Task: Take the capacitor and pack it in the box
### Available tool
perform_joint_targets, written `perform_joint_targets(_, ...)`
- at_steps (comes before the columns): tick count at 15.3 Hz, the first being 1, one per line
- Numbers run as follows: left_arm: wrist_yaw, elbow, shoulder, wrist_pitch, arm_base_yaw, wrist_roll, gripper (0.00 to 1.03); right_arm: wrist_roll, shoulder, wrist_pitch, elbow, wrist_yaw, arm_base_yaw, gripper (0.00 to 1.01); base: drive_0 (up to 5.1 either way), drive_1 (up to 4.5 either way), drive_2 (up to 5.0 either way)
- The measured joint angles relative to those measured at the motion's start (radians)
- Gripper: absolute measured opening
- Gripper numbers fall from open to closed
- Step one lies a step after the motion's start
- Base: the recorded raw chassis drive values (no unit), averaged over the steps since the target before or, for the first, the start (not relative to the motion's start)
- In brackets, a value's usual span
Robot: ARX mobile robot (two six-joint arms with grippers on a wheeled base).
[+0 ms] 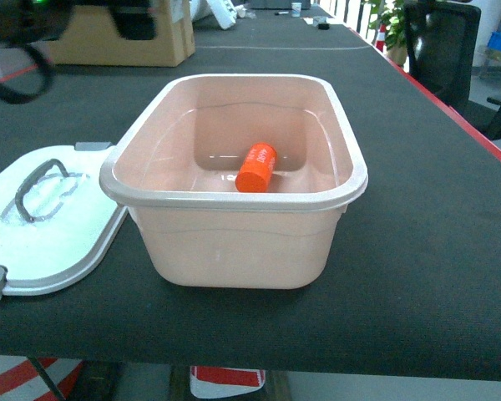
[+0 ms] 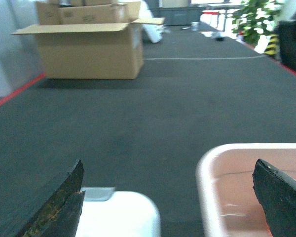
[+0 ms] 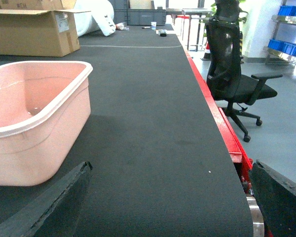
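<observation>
We see the short orange cylindrical capacitor (image 1: 256,167) lying on its side on the floor of the pale pink plastic box (image 1: 234,213), slightly right of the box's centre in the head view and close to the far wall, its round end facing us. The box sits open at the middle of the head frame on the dark grey matted table (image 1: 417,276). At the left of that frame, just beside the box and touching or nearly touching its rim, lies the white rectangular lid (image 1: 54,225) with a grey handle (image 1: 40,189), flat on the mat and ending short of the table's near edge. In the left wrist view our left gripper (image 2: 170,197) has its two dark fingers (image 2: 59,205) spread wide at the lower corners of the frame, holding nothing, with a corner of the lid and the box's rim showing between them. In the right wrist view our right gripper (image 3: 170,197) is likewise spread apart and empty above bare mat, with the box at the left of that frame. Farther back, an open brown cardboard carton (image 2: 89,44) stands on the table at the upper left of the left wrist view, and a black office chair (image 3: 234,74) stands on the floor beyond the table's red edge (image 3: 222,128) at the right of the right wrist view.
</observation>
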Motion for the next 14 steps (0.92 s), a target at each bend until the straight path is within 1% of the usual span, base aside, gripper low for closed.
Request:
perform_joint_targets(1, 0.027, -0.030, 0.020, 0.010, 0.089, 0.022, 0.98, 0.000, 0.000, 0.000, 0.000, 0.000, 0.000, 0.98, 0.0, 0.00, 0.0)
perform_joint_targets(2, 0.054, -0.053, 0.064, 0.026, 0.159, 0.043, 0.98, 0.000, 0.000, 0.000, 0.000, 0.000, 0.000, 0.98, 0.0, 0.00, 0.0)
perform_joint_targets(4, 0.085, -0.058, 0.153, 0.029, 0.229, 0.069, 0.98, 0.000, 0.000, 0.000, 0.000, 0.000, 0.000, 0.98, 0.0, 0.00, 0.0)
perform_joint_targets(7, 0.130, 0.032, 0.289, -0.017, 0.277, 0.071, 0.98, 0.000, 0.000, 0.000, 0.000, 0.000, 0.000, 0.98, 0.0, 0.00, 0.0)
perform_joint_targets(8, 0.145, 0.043, 0.323, -0.032, 0.297, 0.077, 0.98, 0.000, 0.000, 0.000, 0.000, 0.000, 0.000, 0.98, 0.0, 0.00, 0.0)
perform_joint_targets(9, 0.176, 0.046, 0.342, -0.071, 0.310, 0.080, 0.98, 0.000, 0.000, 0.000, 0.000, 0.000, 0.000, 0.98, 0.0, 0.00, 0.0)
perform_joint_targets(11, 0.225, 0.061, 0.359, -0.104, 0.328, 0.105, 0.98, 0.000, 0.000, 0.000, 0.000, 0.000, 0.000, 0.98, 0.0, 0.00, 0.0)
perform_joint_targets(12, 0.238, 0.072, 0.359, -0.121, 0.328, 0.121, 0.98, 0.000, 0.000, 0.000, 0.000, 0.000, 0.000, 0.98, 0.0, 0.00, 0.0)
perform_joint_targets(14, 0.243, 0.086, 0.367, -0.138, 0.332, 0.150, 0.97, 0.000, 0.000, 0.000, 0.000, 0.000, 0.000, 0.98, 0.0, 0.00, 0.0)
